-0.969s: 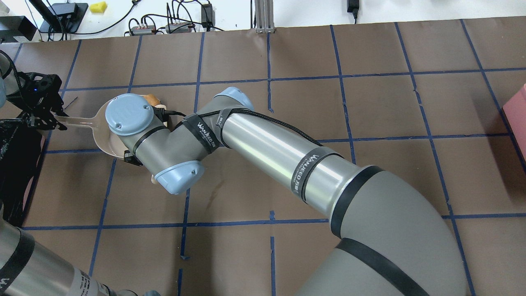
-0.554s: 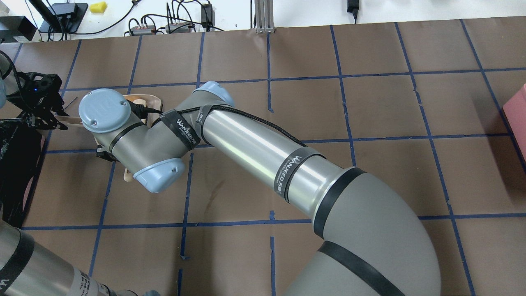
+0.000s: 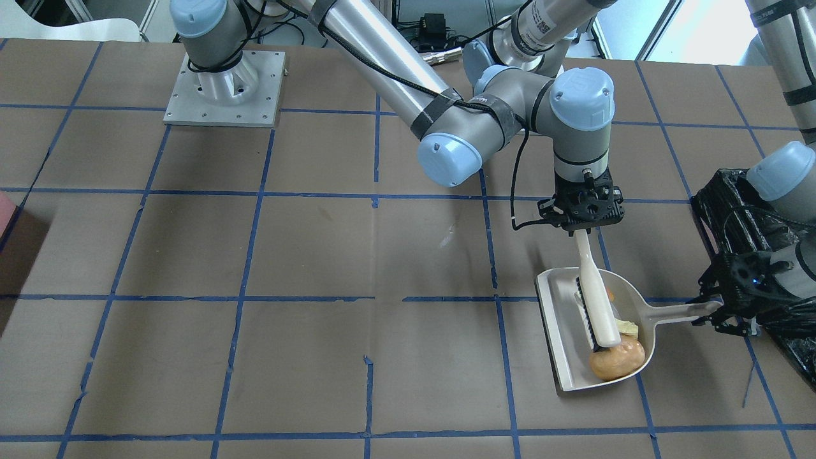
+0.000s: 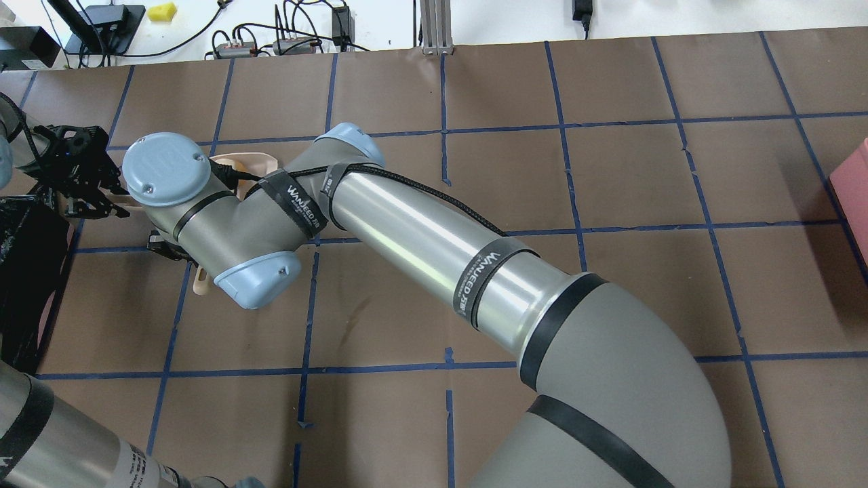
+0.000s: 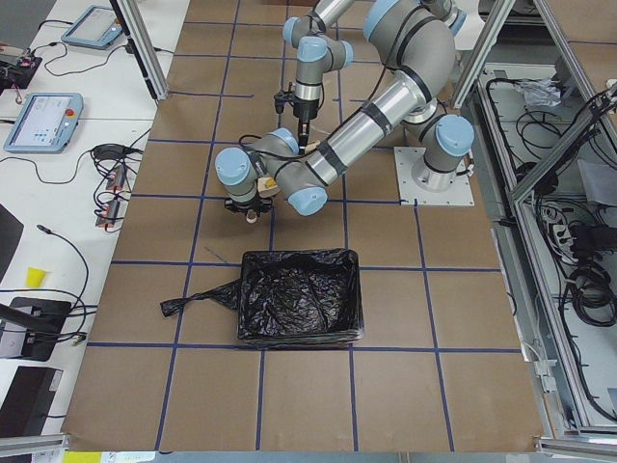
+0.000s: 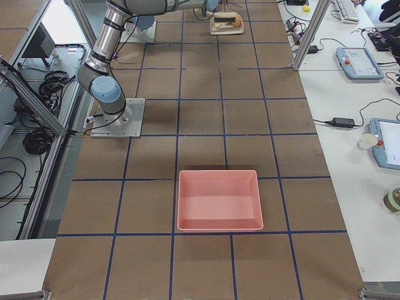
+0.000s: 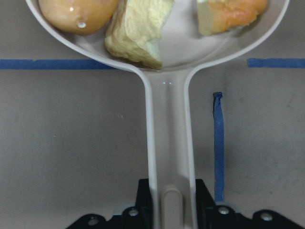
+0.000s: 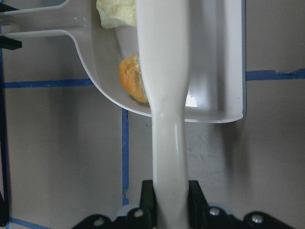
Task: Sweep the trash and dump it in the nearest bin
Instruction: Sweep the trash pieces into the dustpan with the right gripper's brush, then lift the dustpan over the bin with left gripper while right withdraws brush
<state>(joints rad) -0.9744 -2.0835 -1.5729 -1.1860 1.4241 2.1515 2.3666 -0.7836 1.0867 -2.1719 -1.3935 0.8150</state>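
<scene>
At the robot's left end of the table (image 3: 306,255): the bin (image 5: 299,301) was set there, near the left gripper and apart from the dustpan.
Bin's look: a rectangular container was seen, lined with a glossy, crinkled black bag. A pinkish edge was shown below the bag in the overhead view, and a loose bag tail (image 5: 188,305) was spread on the table.
Dustpan (image 3: 562,341): a pale pan was placed between the bin and the table's middle, its handle turned toward the bin.
Left gripper (image 3: 709,310): it was clamped on the end of the dustpan's handle.
Right gripper (image 3: 581,229): it was closed around the handle of the brush (image 3: 596,303), whose head was laid inside the pan.
Trash: a round bun (image 3: 616,361), a pale yellow piece (image 3: 627,328) and an orange piece (image 3: 610,294) were gathered at the pan's back wall, the bun touched by the brush's tip.
In the way: from overhead the pan was largely covered by the right arm's wrist (image 4: 203,224).
Elsewhere: a pink tray (image 6: 219,200) was left at the table's far right end.
</scene>
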